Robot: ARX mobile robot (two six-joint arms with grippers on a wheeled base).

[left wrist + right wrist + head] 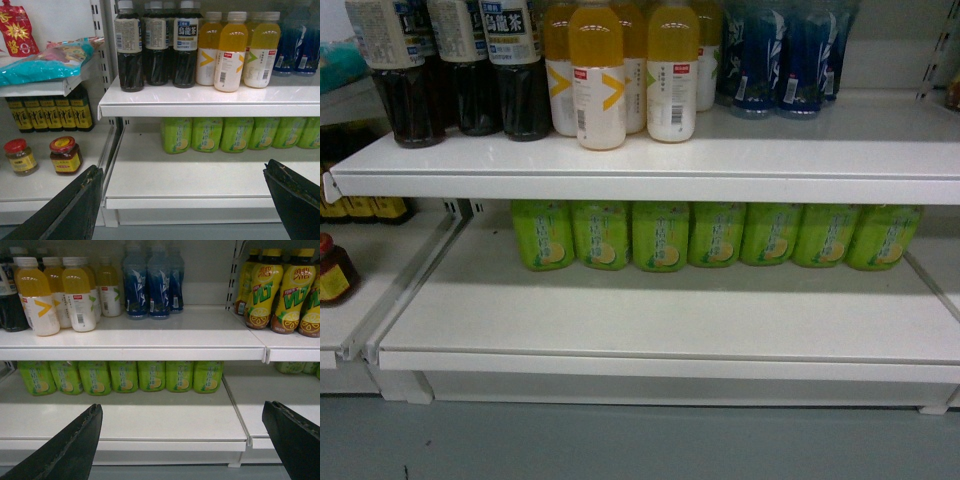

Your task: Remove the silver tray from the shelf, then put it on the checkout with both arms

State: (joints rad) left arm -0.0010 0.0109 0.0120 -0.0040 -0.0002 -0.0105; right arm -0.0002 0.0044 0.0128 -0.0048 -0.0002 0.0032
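The silver tray shows in none of the views, and the checkout is out of view too. The lower white shelf (650, 320) lies bare at its front, with a row of green bottles (660, 235) at its back. My left gripper (182, 169) hangs open in front of that shelf (200, 187), nothing between its black fingers (75, 205). My right gripper (181, 407) is open as well, facing the same shelf (150, 422) further right, and holds nothing. Neither gripper appears in the head view.
The upper shelf (720, 150) carries dark tea bottles (460, 60), orange bottles (620, 70) and blue bottles (780, 60). Two jars (65, 155) stand in the left bay, yellow bottles (280, 290) in the right bay. Grey floor (640, 440) runs below.
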